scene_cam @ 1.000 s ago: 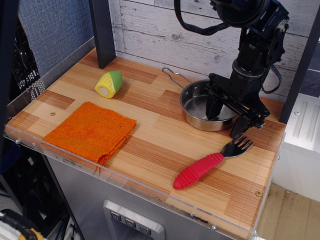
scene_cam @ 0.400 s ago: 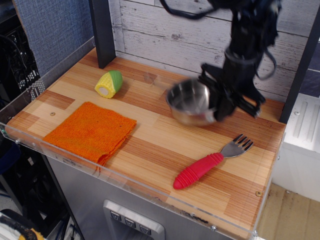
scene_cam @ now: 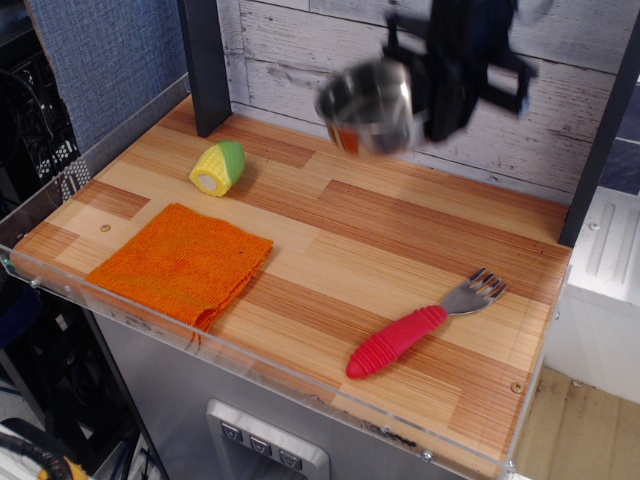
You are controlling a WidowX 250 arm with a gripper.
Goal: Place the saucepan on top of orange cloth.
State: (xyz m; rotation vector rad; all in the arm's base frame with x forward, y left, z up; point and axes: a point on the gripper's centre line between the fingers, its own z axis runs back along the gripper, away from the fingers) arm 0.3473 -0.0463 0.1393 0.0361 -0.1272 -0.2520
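Observation:
The saucepan [scene_cam: 368, 107] is a shiny steel pan, blurred by motion, held high in the air above the back of the table. My gripper [scene_cam: 425, 100] is shut on its right rim and is blurred too. The pan's wire handle cannot be made out. The orange cloth [scene_cam: 180, 262] lies flat at the front left corner of the wooden table, well to the left of and below the pan. Nothing lies on the cloth.
A toy corn cob [scene_cam: 218, 167], yellow with a green end, lies behind the cloth. A fork with a red ribbed handle [scene_cam: 415, 328] lies at the front right. A dark post [scene_cam: 205, 60] stands at the back left. A plank wall [scene_cam: 300, 50] backs the table.
The gripper closed on the pan's rim where it sat at the back right, then lifted it up and a little to the left. The pan is now well off the table.

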